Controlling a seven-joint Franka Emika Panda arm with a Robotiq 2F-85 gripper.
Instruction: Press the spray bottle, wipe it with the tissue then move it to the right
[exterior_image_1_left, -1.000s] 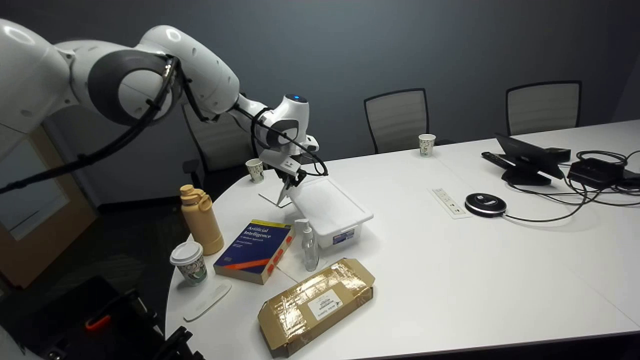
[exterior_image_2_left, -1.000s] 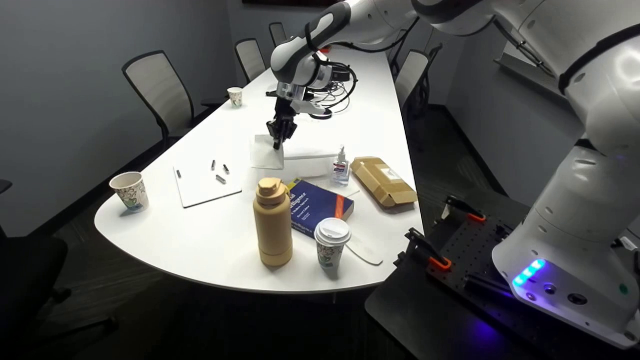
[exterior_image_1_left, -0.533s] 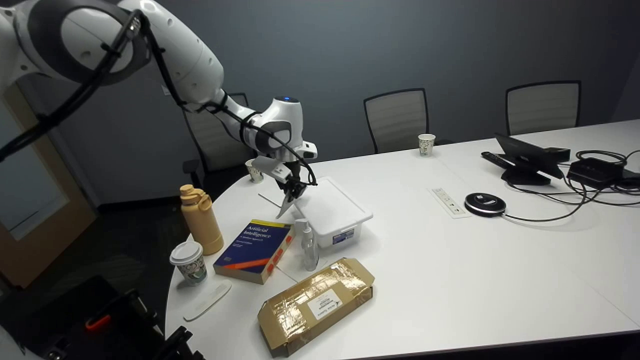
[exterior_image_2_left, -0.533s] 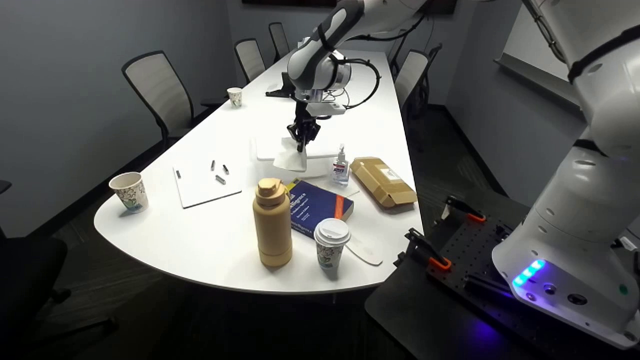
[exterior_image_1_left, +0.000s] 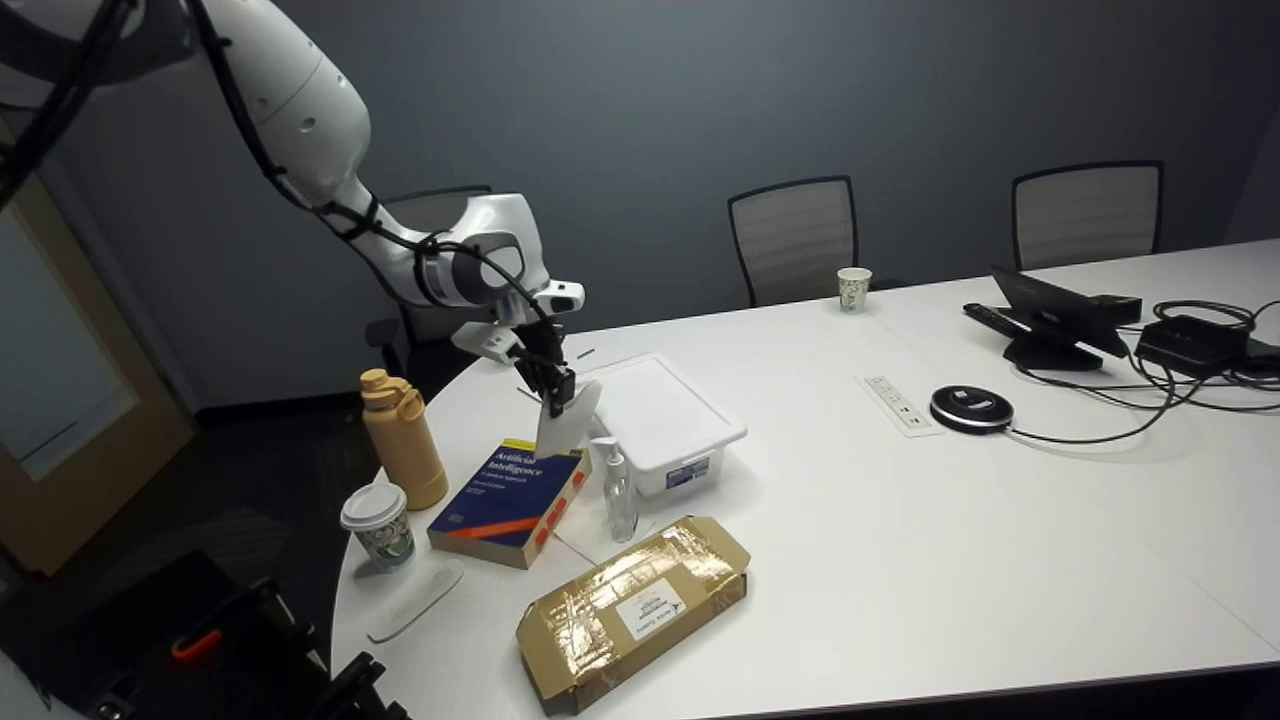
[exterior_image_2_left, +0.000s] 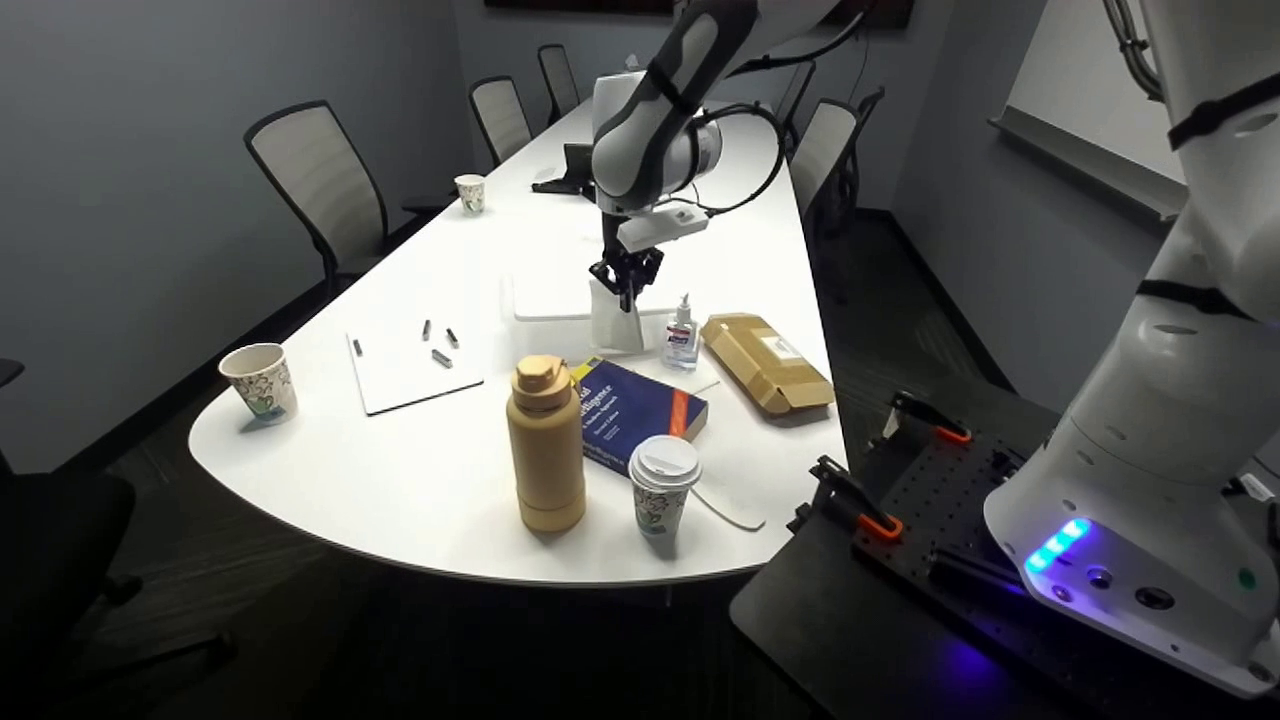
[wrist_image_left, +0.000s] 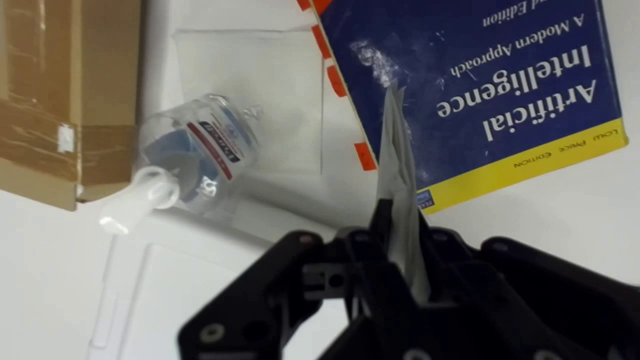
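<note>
The spray bottle (exterior_image_1_left: 621, 500), a clear pump bottle with a white nozzle, stands upright on the table; its Purell label (wrist_image_left: 215, 148) shows in the wrist view. My gripper (exterior_image_2_left: 627, 296) is shut on a folded white tissue (exterior_image_1_left: 567, 418), which hangs down from the fingers. From the wrist, the tissue (wrist_image_left: 398, 165) is a thin pleated strip between both fingers (wrist_image_left: 382, 215), reaching over the book's edge; whether it touches the book I cannot tell. The bottle is apart from the gripper, to its left in the wrist view.
A blue book (exterior_image_1_left: 510, 495) lies beside the bottle, and a lidded white container (exterior_image_1_left: 665, 420) stands behind it. A cardboard box (exterior_image_1_left: 635, 610) is close in front. Beneath the bottle lies a flat white sheet (wrist_image_left: 280, 75). A tan bottle (exterior_image_2_left: 546, 450) and lidded cup (exterior_image_2_left: 662, 490) stand near the table's edge.
Still holding the tissue, my gripper has moved from beside the container toward the book and spray bottle. The tissue has turned and hangs at about the same height. Objects on the table have stayed put.
</note>
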